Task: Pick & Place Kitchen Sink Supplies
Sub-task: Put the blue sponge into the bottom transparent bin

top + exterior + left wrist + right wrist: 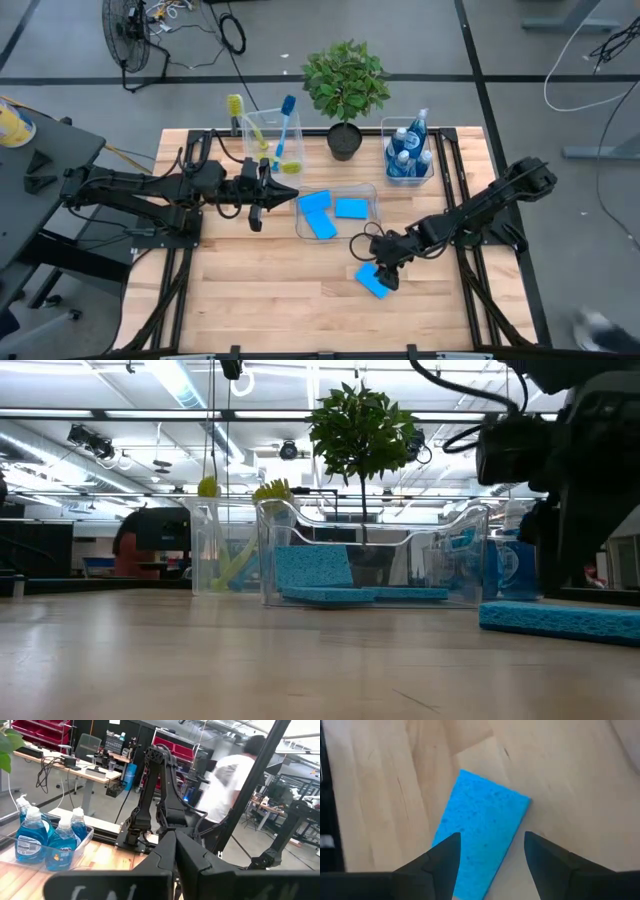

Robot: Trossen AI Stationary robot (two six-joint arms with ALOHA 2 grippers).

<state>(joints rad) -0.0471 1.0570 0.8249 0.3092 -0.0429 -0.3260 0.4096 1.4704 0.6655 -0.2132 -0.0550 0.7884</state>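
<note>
Right claw [490, 852], fingers spread, hovers directly above the loose sponge [480, 832].

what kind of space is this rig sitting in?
Probably a robotics lab or workshop: exposed ceiling lights and ducts, benches with cables and gear, red parts bins, a floor fan beside the wooden table.

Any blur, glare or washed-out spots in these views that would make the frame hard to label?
Left wrist view: the person behind the table is motion-blurred, and the bottles are sharp. Low view: ceiling lights glare, and the near tabletop is soft. Right wrist view: the sponge is evenly lit, and the right gripper is open over it. High view: clear throughout.
</note>
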